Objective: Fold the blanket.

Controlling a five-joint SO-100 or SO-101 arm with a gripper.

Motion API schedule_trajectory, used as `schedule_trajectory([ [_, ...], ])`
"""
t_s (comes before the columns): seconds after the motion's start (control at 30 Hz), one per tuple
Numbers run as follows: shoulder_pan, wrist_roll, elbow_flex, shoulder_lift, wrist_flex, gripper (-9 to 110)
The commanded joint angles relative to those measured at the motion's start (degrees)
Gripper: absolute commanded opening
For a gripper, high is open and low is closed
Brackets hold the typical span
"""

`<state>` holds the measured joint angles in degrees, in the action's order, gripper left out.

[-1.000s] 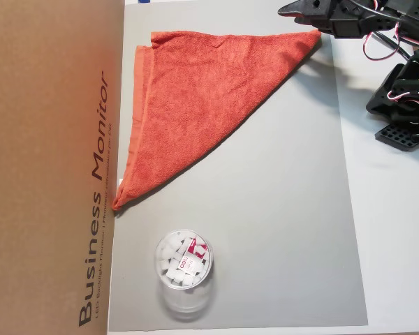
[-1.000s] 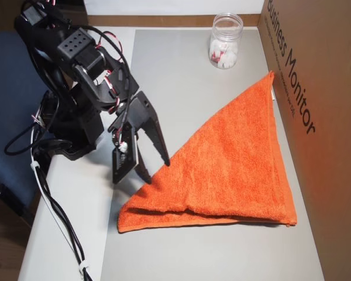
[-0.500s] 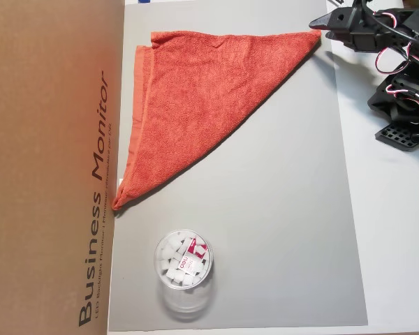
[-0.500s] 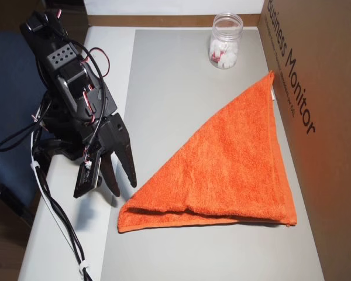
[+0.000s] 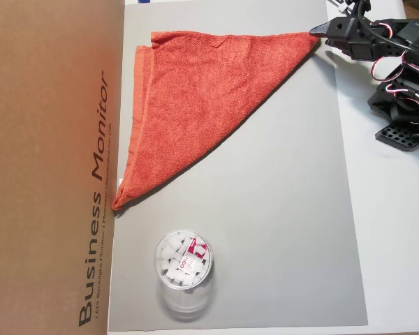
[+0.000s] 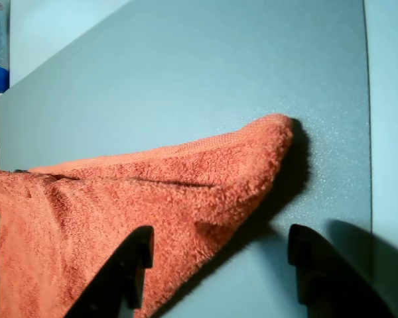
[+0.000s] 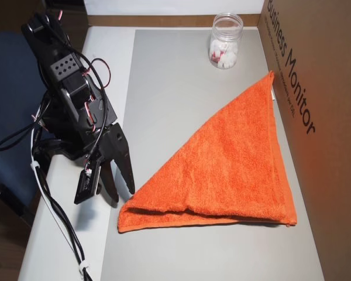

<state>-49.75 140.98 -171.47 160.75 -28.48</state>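
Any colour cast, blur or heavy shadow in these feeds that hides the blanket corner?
Wrist view: bluish cast on the mat, dark shadow beside the blanket corner, corner itself sharp. Both overhead views: even light, no glare; end effector is clear.

2 overhead views face opposite ways; wrist view sits close over the blanket (image 6: 152, 199)

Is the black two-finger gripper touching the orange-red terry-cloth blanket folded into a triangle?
Cannot tell. In the wrist view the gripper is open, fingertips straddling the blanket corner, but whether they touch the cloth is unclear. Neither overhead view shows contact or a gap plainly.
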Motion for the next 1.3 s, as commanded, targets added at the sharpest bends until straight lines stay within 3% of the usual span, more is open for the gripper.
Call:
schedule_trajectory([
  [0.0, 0.26, -0.26, 0.26, -0.09, 1.93, 21],
  [0.37, 0.18, -0.26, 0.35, -0.97, 2.11, 20],
  [0.67, -0.7, -3.78, 0.53, -16.0, 18.46, 20],
  [1.1, -0.79, -7.21, 1.05, -25.93, 23.91, 20],
  [1.27, -2.02, -7.56, 1.14, -28.39, 23.99, 13],
])
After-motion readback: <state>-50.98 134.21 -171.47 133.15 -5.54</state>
